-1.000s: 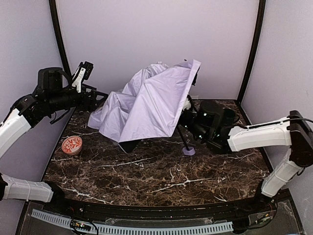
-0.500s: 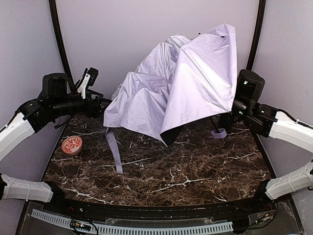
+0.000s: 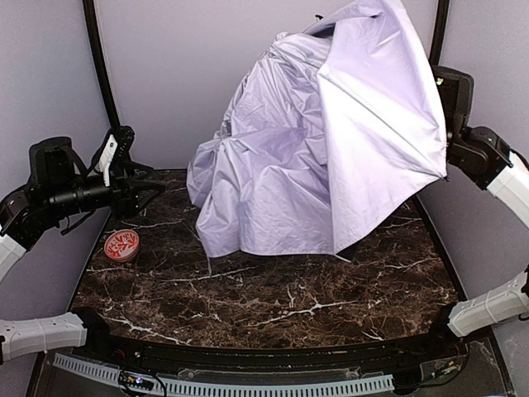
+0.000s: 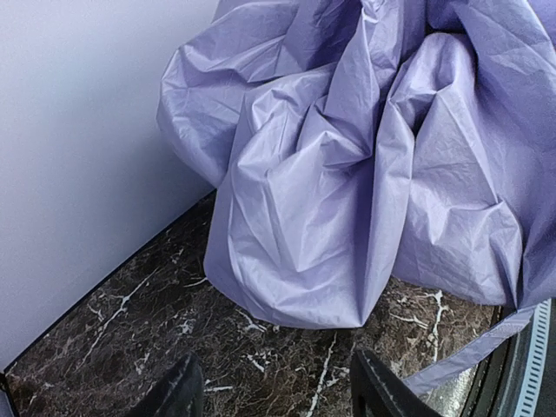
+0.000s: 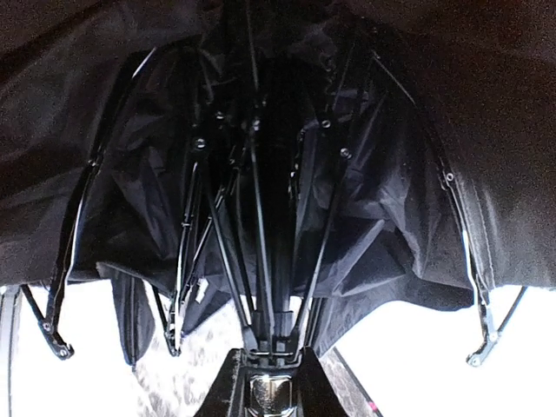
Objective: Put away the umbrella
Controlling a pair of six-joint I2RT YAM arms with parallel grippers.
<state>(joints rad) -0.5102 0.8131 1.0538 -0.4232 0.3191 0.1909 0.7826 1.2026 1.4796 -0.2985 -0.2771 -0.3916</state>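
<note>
Clearly we are only partway through. At the far left, the left gripper (image 4: 276, 396) hangs low over the desk (image 3: 273, 306) with its fingers spread and nothing between them, well short of the fabric. Just near of it sits a round red tin (image 3: 121, 245) with a white pattern on the lid; if that pattern holds words, we cannot read them.

Moving right, the umbrella (image 3: 331, 149) stands over the middle and right of the desk, lifted high, its lavender canopy slack and crumpled rather than taut. Its lower hem hangs clear above the marble. A lavender strap (image 4: 465, 358) dangles loose from its edge.

At the right, the right gripper (image 5: 265, 382) is pressed together on the base of the shaft (image 5: 261, 217), looking up into the black lining (image 5: 113, 200) and the splayed ribs (image 5: 217, 252).

We judge the canopy half collapsed at best. Gathering the folds, wrapping them round the shaft, fastening the strap and laying the bundle down all remain. We find no brand or label on the fabric.
</note>
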